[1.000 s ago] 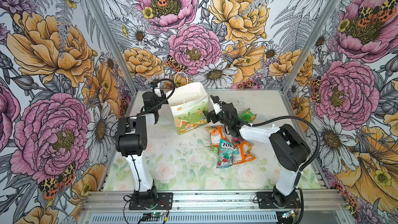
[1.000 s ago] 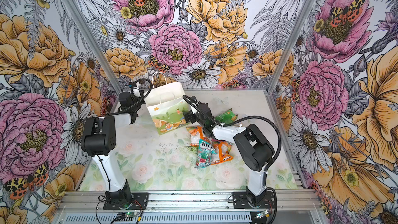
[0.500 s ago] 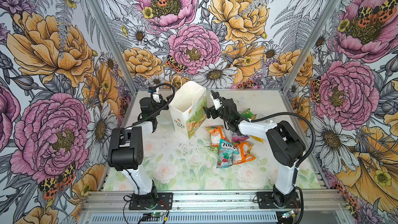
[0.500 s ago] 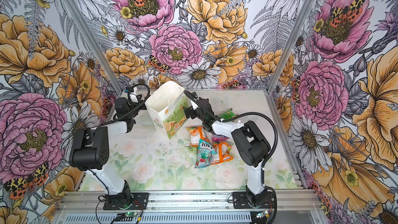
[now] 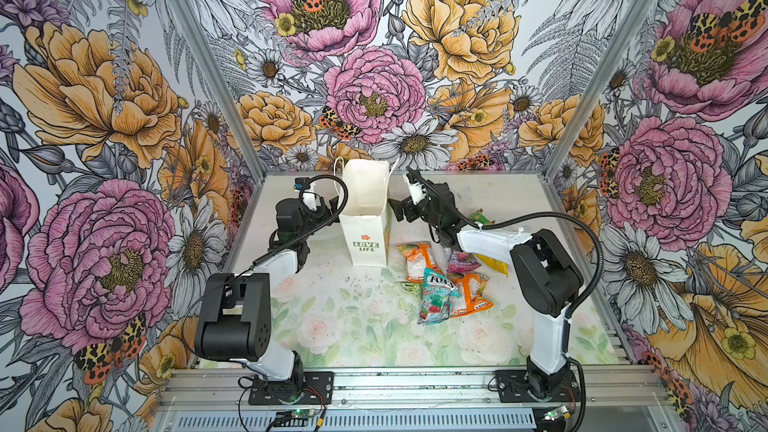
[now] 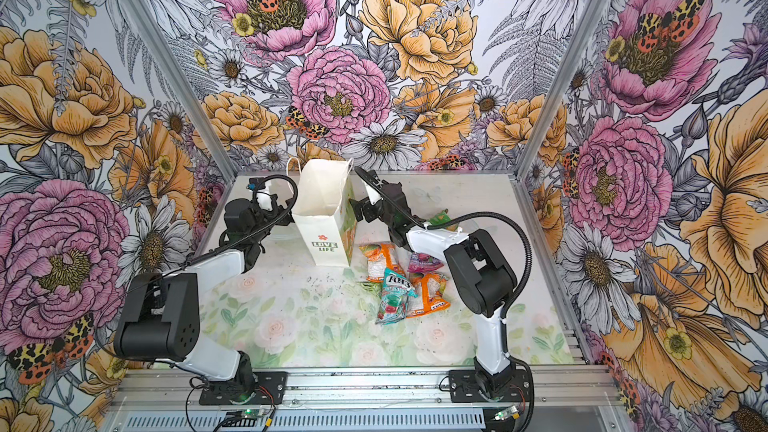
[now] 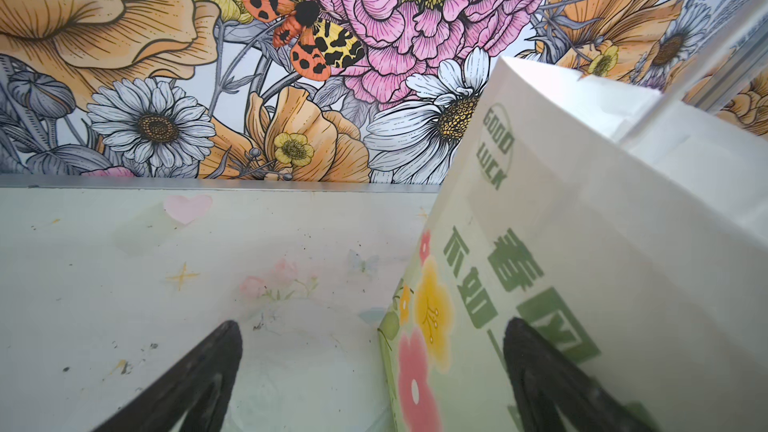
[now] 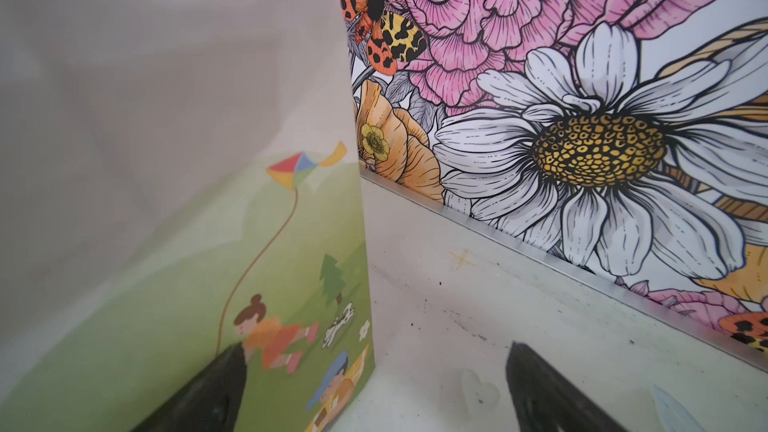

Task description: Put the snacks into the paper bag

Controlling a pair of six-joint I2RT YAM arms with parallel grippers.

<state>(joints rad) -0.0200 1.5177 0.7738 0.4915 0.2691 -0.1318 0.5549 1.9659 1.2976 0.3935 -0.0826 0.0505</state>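
**Bag upright, both grippers open beside it**

We see the bag (image 5: 365,218) standing upright toward the back of the table (image 5: 332,326). Its mouth is open and its narrow "LOVE LIFE" side faces the front in both top views.

The left gripper (image 5: 331,210) sits just beside the bag's left face, jaws spread wide and holding nothing. In the left wrist view one of its fingers (image 7: 540,367) lies across the printed paper and the other is over bare table. We cannot tell whether it touches the bag.

The right gripper (image 5: 395,211) stands at the bag's right face, likewise wide open and empty. In the right wrist view one finger (image 8: 216,388) overlaps the meadow print.

The snacks (image 5: 444,280) lie on the table to the right of the bag, outside it. An orange packet (image 5: 417,261) is nearest the bag, and the FOX'S packet (image 5: 436,297) overlaps a second orange one (image 5: 471,297). A purple-pink packet (image 5: 459,259) and a yellow packet (image 5: 494,265) sit partly under the right arm. A green packet (image 5: 478,216) lies behind that arm.
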